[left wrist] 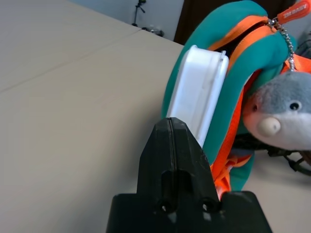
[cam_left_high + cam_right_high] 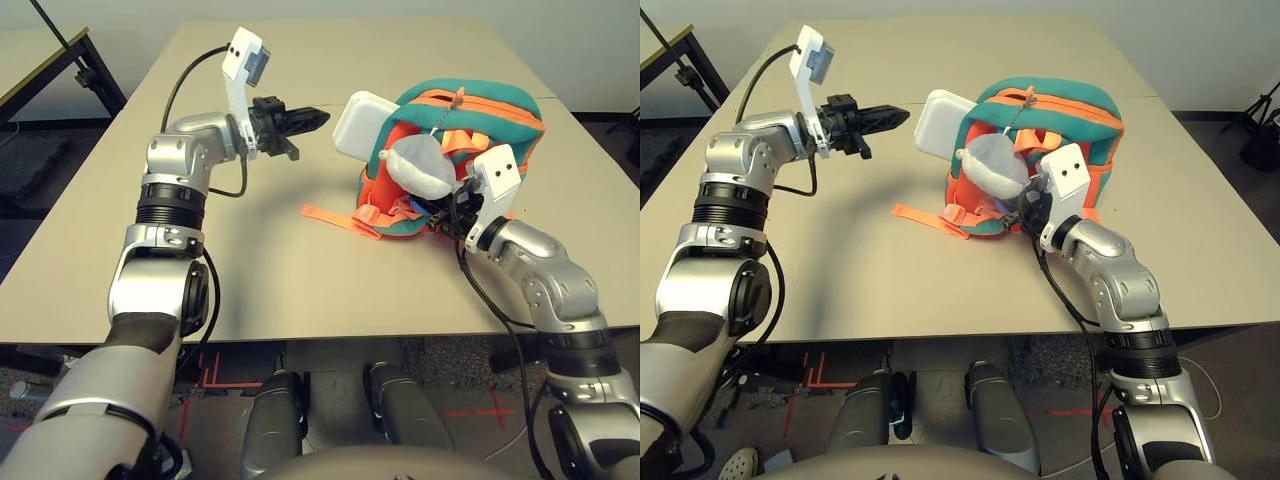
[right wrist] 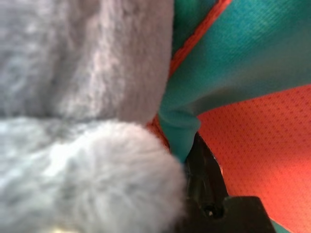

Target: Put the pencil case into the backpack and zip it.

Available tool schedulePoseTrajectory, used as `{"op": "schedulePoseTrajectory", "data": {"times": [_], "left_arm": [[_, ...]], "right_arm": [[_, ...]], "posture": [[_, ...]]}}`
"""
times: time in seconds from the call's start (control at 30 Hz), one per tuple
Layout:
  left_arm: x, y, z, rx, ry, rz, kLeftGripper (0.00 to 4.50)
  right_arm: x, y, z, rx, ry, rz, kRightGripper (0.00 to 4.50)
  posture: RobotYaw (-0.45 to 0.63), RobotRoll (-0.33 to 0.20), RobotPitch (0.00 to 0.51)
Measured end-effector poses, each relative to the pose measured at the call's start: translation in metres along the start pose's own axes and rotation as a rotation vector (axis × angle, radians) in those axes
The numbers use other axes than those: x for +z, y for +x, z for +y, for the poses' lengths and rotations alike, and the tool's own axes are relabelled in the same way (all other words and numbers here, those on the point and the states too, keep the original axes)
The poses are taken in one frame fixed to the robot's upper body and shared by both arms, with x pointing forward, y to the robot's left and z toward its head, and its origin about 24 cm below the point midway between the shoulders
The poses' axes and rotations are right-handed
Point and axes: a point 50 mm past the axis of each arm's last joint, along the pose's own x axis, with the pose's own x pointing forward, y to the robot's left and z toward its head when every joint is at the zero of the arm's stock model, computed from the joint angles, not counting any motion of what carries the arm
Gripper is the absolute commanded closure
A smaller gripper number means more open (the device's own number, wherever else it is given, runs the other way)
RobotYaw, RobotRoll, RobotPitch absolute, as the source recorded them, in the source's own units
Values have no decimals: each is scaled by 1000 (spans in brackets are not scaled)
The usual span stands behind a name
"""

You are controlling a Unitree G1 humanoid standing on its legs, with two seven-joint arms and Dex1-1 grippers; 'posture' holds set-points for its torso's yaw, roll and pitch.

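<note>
The teal and orange backpack lies on the table with its opening facing my left arm. The white pencil case stands partway in that opening, its outer half sticking out. My left gripper hovers just left of the case, shut and empty, its tip pointing at the case's edge. A grey plush toy hangs on a chain over the backpack's front. My right gripper sits low under the toy against the backpack's front, shut on a teal fabric edge.
An orange strap trails from the backpack across the tan table to the left. A black table frame stands at the far left beyond the table's edge. Bare tabletop lies left of and behind the backpack.
</note>
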Motion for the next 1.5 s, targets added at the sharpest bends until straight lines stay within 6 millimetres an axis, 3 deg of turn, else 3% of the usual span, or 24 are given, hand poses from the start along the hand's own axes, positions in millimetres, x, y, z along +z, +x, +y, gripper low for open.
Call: {"op": "schedulePoseTrajectory", "data": {"times": [0.2,0.33,0.53,0.67,0.8,0.93,1.1,1.23,1.5], "left_arm": [[0,40,-15,-86,10,13,4500],[-13,58,-23,-121,-4,32,4500],[-14,56,-20,-111,0,35,4500],[-3,38,-10,-65,11,3,4500],[16,7,1,-13,40,-43,3552],[23,-16,-2,-33,45,-47,1974],[28,-40,-31,-162,118,-1,5],[24,-36,-54,-254,163,48,0],[11,-11,-66,-283,201,94,0]], "right_arm": [[-1,-1,0,-2,-2,2,4348],[-1,-1,0,-2,-3,2,4348],[0,-1,0,-5,-4,0,4348],[-1,-1,2,-4,-4,-2,4348],[-1,-1,2,-4,-4,0,4348],[-1,0,1,-4,-4,2,4348],[-1,2,0,6,-4,4,4348],[-1,3,0,7,-2,5,4348],[-2,5,-1,7,3,4,4348]], "posture": [[-236,0,100],[-251,0,101],[-255,0,103],[-244,0,103],[-230,0,104],[-212,0,107],[-201,0,105],[-199,0,99],[-205,0,93]]}}
